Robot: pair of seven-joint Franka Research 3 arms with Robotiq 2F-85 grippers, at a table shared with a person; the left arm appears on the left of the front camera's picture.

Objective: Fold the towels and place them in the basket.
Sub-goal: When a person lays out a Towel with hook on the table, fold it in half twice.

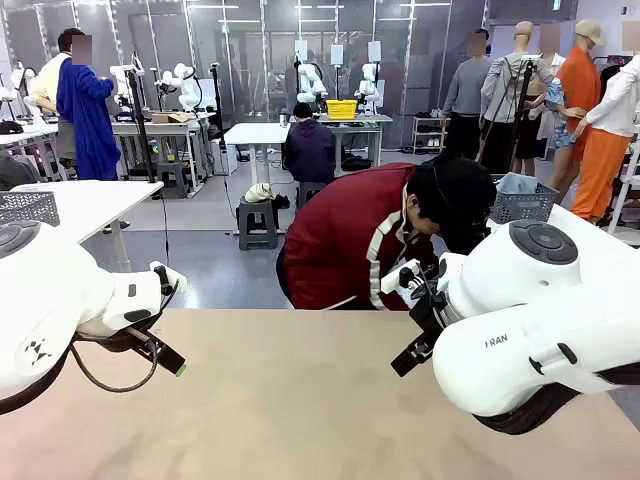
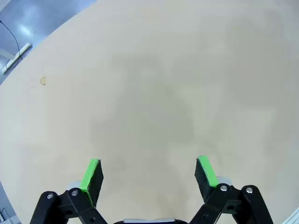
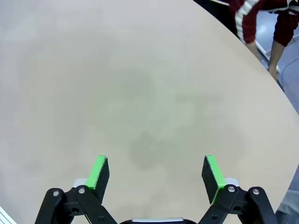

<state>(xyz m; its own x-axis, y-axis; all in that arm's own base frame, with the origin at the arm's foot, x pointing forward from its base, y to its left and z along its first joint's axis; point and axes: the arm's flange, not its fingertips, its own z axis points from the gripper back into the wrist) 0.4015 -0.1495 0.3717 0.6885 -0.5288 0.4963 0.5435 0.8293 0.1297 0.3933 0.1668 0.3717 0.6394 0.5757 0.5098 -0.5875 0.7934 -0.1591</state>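
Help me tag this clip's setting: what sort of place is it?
Probably a robotics lab or workshop hall: a white left arm and right arm flank a tan table, white workbenches stand across the grey floor behind, and glass partitions line the back.

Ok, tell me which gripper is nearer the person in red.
Right. The right gripper hovers over the table, close to the person bending at its far edge; the left gripper is farther off.

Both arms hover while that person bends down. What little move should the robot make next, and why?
Probably just wait in place. The left end effector and right end effector both hang open over bare table, and the person across it is bent low, so there is nothing to grasp yet.
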